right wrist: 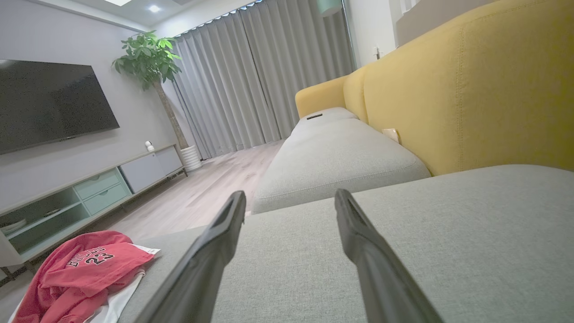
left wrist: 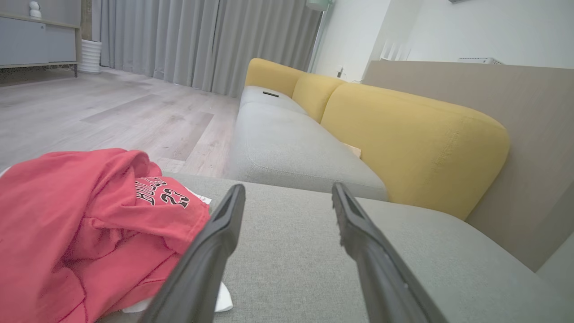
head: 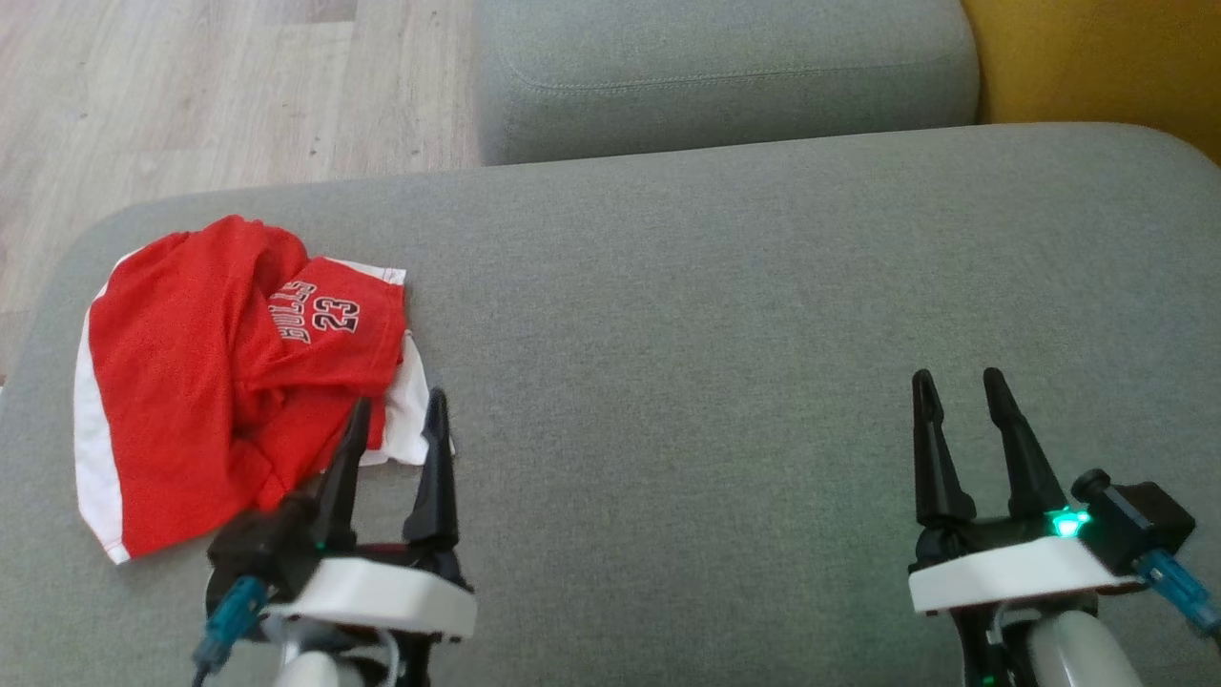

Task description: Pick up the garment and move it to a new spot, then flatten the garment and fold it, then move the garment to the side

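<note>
The garment (head: 219, 372) is a red jersey with white trim and the number 23, lying crumpled at the left end of the grey sofa cushion (head: 715, 315). It also appears at the left in the left wrist view as the garment (left wrist: 80, 224) and far left in the right wrist view as the garment (right wrist: 85, 269). My left gripper (head: 396, 410) stands open at the garment's near right edge, its left finger over the fabric, nothing between the fingers. My right gripper (head: 959, 386) is open over bare cushion far to the right.
A second grey cushion (head: 725, 76) lies beyond, with yellow backrests (left wrist: 403, 139) on the right. Wooden floor (head: 191, 95) borders the cushion's far left. A TV unit (right wrist: 67, 197) and a potted plant (right wrist: 148, 63) stand across the room.
</note>
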{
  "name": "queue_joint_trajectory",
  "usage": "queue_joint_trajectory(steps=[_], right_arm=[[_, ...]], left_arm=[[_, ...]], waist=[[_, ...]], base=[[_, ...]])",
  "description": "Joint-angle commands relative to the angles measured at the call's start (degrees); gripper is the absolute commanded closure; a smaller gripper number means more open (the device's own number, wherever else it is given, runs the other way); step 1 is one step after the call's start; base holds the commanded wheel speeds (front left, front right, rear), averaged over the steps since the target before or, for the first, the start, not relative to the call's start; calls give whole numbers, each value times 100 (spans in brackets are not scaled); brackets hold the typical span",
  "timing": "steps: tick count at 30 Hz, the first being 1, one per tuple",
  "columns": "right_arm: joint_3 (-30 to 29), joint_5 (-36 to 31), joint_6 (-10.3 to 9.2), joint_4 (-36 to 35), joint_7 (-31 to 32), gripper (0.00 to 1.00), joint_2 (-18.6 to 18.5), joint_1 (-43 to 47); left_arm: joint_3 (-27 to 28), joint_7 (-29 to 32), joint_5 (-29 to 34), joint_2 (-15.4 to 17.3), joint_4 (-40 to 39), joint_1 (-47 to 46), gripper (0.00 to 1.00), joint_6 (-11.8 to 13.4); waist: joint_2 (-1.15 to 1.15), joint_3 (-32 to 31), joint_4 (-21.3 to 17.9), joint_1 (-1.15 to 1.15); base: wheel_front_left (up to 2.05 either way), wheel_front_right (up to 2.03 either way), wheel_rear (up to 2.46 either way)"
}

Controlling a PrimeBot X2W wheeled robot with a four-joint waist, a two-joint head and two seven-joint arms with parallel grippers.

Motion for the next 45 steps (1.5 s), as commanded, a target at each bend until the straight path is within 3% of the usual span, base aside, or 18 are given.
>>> queue_joint_trajectory(steps=[1, 5, 26, 45], right_arm=[[164, -27, 42, -167, -110, 0, -47, -130], [234, 137, 43, -34, -178, 0, -49, -148], [236, 281, 45, 436, -277, 0, -51, -164], [770, 533, 45, 570, -277, 0, -51, -134]], left_arm=[[239, -75, 53, -25, -189, -132, 0, -79], [345, -142, -119, -43, -9, -69, 0, -319], [191, -240, -392, -43, 506, -97, 0, -462], [493, -240, -130, -43, 514, -79, 0, -301]], waist=[[0, -3, 0, 0], [0, -14, -4, 0], [0, -40, 97, 0], [0, -185, 1236, 0]], base=[[0, 0, 0], [0, 0, 0], [0, 0, 0], [0, 0, 0]])
